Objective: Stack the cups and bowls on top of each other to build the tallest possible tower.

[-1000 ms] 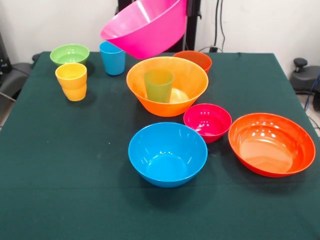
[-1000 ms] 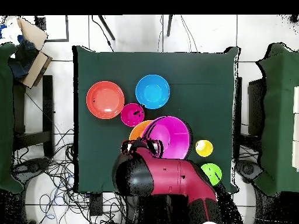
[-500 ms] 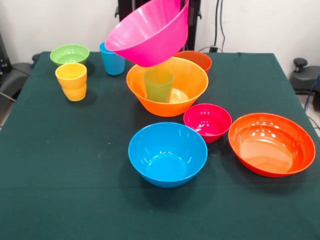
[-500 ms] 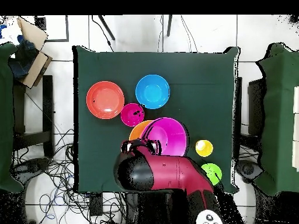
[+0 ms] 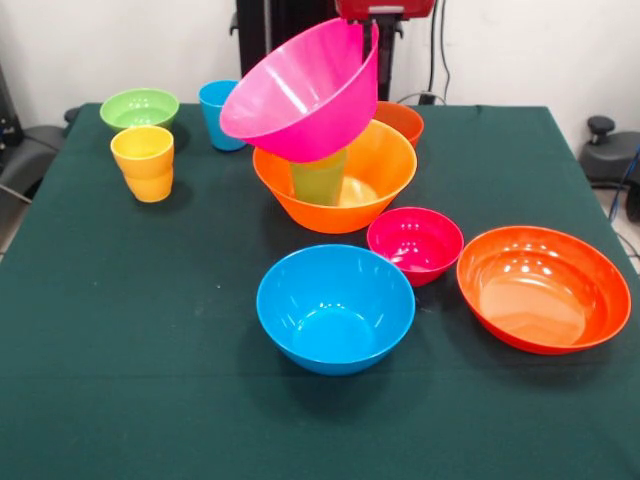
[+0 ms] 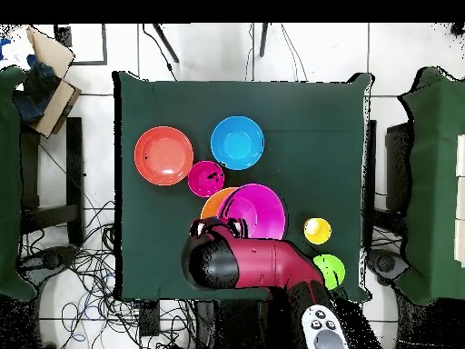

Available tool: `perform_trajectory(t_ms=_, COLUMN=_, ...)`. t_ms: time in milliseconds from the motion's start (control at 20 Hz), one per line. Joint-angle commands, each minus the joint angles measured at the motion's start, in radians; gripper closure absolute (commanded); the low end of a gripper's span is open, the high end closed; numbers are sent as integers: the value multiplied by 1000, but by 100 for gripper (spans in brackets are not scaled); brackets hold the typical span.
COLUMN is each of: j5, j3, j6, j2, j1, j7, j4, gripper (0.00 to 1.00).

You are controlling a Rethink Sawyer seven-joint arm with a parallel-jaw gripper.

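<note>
Pink plastic is filling the top middle of the front view: the big pink bowl is hanging tilted, its open side facing up toward 10 o'clock. The gripper is pinching the bowl's rim at the bowl's 2 o'clock side, so the hand is closed on the pink bowl. The bowl's low edge is sitting right over the green cup, which is standing inside the big orange bowl. I cannot tell if the pink bowl is touching the cup.

Around the orange bowl, the small magenta bowl is lying at 4 o'clock, touching or almost touching it. The blue bowl is sitting at 6 o'clock, the wide red bowl farther out at 4 o'clock, and a small orange-red bowl is peeking out at 1 o'clock. The blue cup is at 10 o'clock, partly hidden by the pink bowl. The yellow cup and the small green bowl are standing close together at 9 o'clock.

The overhead view is showing the red arm covering the gripper, the blue cup and the small orange-red bowl. It is also showing the pink bowl covering most of the orange bowl. The front view is showing the tilt and the green cup.
</note>
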Motion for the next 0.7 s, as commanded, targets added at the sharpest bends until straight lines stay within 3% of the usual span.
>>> perform_trajectory(t_ms=50, j5=-64, j3=18, j6=-31, j2=31, j1=-5, j7=58, j4=-51, gripper=100)
perform_trajectory(t_ms=700, j5=-49, j3=21, j6=17, j2=3, j1=-6, j7=46, j4=-60, gripper=100)
